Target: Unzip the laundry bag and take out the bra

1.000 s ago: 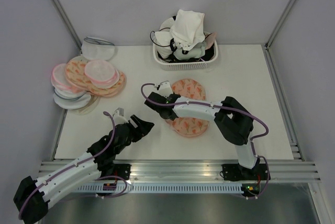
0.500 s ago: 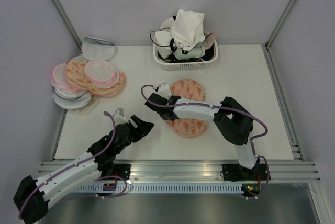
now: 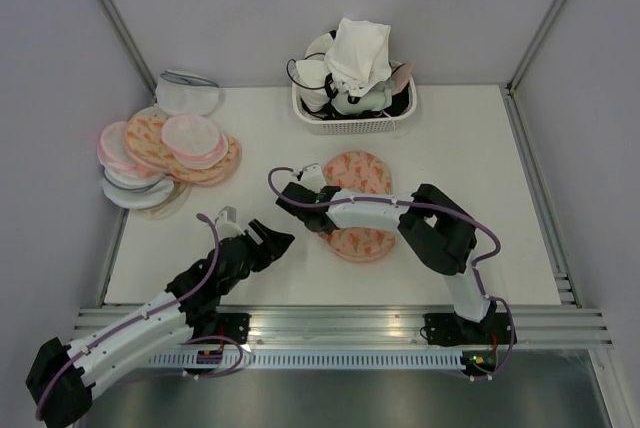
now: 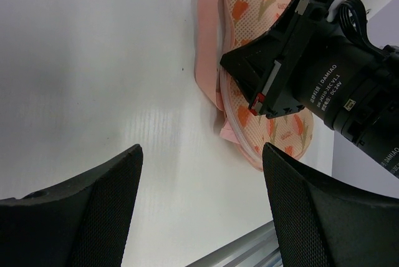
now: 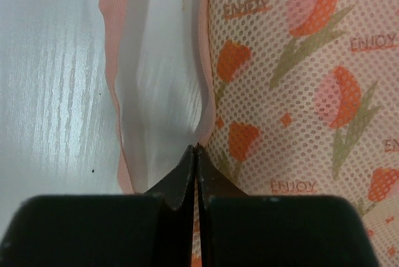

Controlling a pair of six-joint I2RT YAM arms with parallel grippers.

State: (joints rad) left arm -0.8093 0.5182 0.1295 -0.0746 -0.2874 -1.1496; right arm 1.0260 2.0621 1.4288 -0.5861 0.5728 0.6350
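The laundry bag [image 3: 362,172] lies flat mid-table, peach mesh with orange tulip print [image 5: 299,92] and a pink zip edge. My right gripper [image 3: 322,218] rests on its left rim. In the right wrist view that gripper [image 5: 196,149] is shut, its tips pinching the pink zip edging. A pale layer with a pink border [image 5: 156,92] spreads left of the zip line. My left gripper [image 3: 275,241] hovers open over bare table left of the bag; the bag [image 4: 262,130] lies ahead of its fingers [image 4: 201,173]. The bra is hidden.
A pile of similar peach and pink pouches [image 3: 165,153] sits at the left edge, with a white pouch [image 3: 188,95] behind it. A white basket [image 3: 352,124] heaped with garments stands at the back centre. A metal rail [image 3: 340,323] runs along the near edge.
My right gripper has closed on the bag's zip edge, and its arm has shifted slightly left. The left arm has not moved.
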